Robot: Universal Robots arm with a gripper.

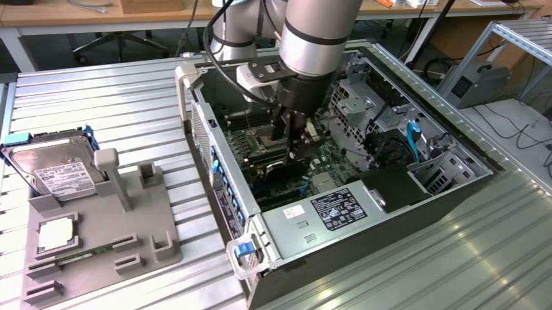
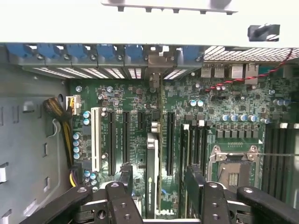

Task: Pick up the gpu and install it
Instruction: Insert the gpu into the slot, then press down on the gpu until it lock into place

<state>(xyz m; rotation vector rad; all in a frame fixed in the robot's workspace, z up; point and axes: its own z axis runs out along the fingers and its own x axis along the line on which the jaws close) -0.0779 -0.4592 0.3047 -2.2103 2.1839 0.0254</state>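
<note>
The gpu [image 2: 153, 175] stands on edge in an expansion slot of the green motherboard [image 2: 219, 102], seen edge-on in the wrist view as a thin grey strip running up to the row of blue slot clips [image 2: 70, 51] at the case's rear wall. The gripper [image 2: 156, 196] hangs directly over it with its jaws spread wide, one black finger [image 2: 125, 179] on each side of the card; whether the pads touch it cannot be told. In the exterior view the gripper [image 1: 293, 152] reaches down inside the open computer case [image 1: 483, 171], which lies on its side on the ribbed metal bench [image 1: 103, 103]. One power supply [image 1: 332, 206] with a dark, unreadable label sits at the case's near end. At the exterior view's left, one grey holder tray [image 1: 155, 223] carries one silver hard drive [image 1: 53, 169] with a white label, one processor chip [image 1: 56, 234] and one slim memory stick [image 1: 82, 254].
</note>
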